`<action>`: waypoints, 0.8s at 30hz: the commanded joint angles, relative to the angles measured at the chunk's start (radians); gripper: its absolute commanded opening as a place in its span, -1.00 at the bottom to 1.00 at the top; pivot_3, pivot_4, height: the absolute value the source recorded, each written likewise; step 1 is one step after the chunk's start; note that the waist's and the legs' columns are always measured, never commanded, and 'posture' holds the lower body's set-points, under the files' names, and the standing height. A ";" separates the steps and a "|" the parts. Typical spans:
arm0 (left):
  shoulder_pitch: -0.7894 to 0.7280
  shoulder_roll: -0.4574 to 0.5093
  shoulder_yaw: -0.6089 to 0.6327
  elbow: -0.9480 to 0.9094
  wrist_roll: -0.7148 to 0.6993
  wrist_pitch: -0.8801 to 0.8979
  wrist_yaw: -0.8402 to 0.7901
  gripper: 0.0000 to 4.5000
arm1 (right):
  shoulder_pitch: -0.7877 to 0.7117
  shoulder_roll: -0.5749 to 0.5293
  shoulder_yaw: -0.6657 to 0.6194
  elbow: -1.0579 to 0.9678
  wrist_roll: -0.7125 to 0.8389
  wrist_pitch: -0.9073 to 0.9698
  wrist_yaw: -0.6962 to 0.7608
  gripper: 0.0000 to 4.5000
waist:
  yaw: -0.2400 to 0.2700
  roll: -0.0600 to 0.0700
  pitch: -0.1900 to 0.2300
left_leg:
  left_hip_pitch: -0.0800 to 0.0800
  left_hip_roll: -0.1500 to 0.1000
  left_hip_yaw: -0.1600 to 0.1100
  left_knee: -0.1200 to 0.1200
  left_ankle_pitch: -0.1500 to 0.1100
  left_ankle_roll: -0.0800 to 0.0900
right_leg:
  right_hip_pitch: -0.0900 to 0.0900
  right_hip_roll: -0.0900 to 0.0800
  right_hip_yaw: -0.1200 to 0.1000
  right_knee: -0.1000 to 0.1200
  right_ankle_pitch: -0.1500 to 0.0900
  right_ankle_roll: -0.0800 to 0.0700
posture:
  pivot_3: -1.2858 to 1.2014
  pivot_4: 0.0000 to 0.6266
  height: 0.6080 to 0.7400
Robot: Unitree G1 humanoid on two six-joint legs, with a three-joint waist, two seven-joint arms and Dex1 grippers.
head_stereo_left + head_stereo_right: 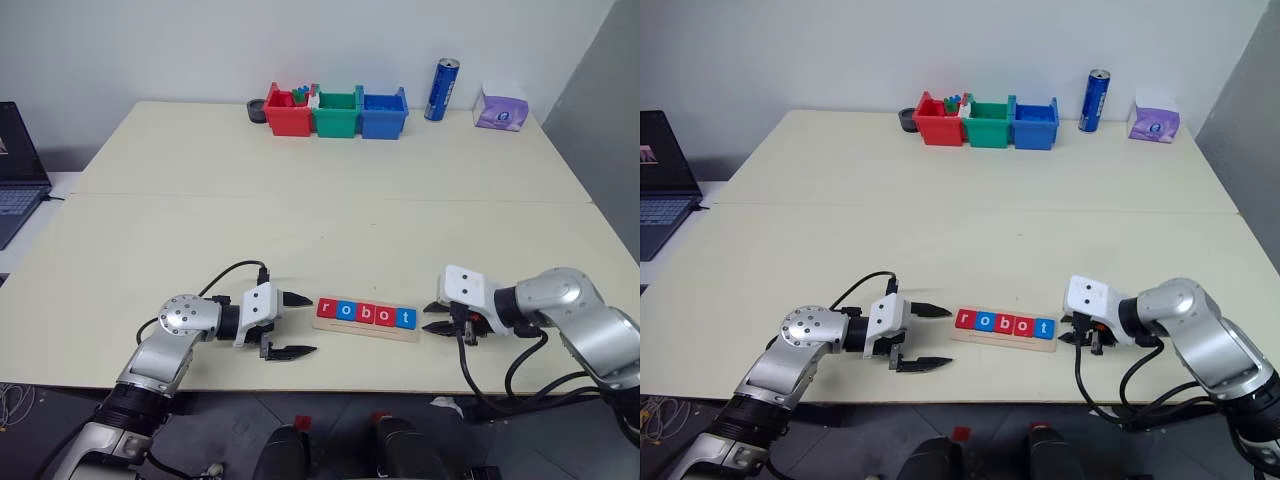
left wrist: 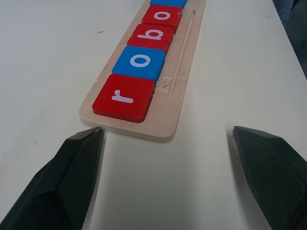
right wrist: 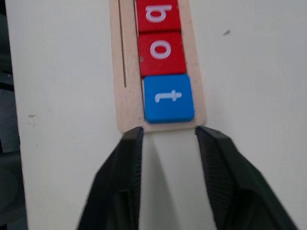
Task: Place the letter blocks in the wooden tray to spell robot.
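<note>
The table (image 1: 330, 215) is a pale cream surface with a seam running across it. At its far edge stand three plastic bins in a row: red (image 1: 287, 112), green (image 1: 337, 113) and blue (image 1: 383, 113). A blue can (image 1: 441, 89) stands upright to the right of them, and a purple tissue pack (image 1: 501, 108) lies beyond the can. A laptop (image 1: 17, 170) sits at the far left.

The wooden tray (image 1: 366, 327) lies near the front edge of the table, between the two grippers. The letter blocks (image 1: 365, 313) sit in it side by side, touching, and read r, o, b, o, t from left to right: red, blue, red, red, blue.

The left gripper (image 1: 292, 325) is just beside the tray's left end, fingers spread wide and holding nothing. The right gripper (image 1: 436, 317) is just beside the tray's right end; its fingers (image 3: 125, 177) stand partly apart with bare table between them, gripping nothing, tips close to the tray's end edge.
</note>
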 commanded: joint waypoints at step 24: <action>0.001 0.005 0.008 -0.043 -0.005 -0.010 0.009 1.00 | -0.069 0.081 0.064 -0.025 0.015 0.048 -0.082 -0.98 | 0.000 0.000 0.000 | 0.000 0.000 0.000 0.000 0.000 0.000 | 0.000 0.000 0.000 0.000 0.000 0.000 | 0.03 -0.52 1.00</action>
